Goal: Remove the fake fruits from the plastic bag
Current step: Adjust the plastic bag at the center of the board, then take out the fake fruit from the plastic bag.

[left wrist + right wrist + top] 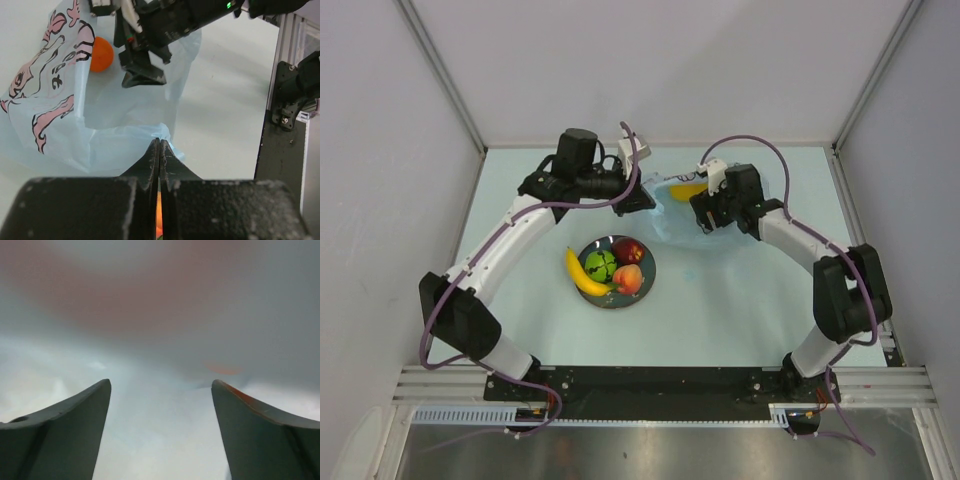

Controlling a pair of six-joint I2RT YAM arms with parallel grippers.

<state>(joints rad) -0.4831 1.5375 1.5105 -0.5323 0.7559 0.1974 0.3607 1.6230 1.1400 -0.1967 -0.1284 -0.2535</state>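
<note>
Bag edge (150,132) inside left end effector (159,143)

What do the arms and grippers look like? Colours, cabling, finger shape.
Left arm and right arm match: white links, black joints, a purple cable looping along each. Left gripper and right gripper are black; their fingers are dark, tapering to curved tips. A green LED sits on the right gripper's body.

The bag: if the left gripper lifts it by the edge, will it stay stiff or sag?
Probably sag: the bag is thin, crinkled film, folding where the left gripper pinches it. The round orange, seemingly inside, may roll as the film shifts.
</note>
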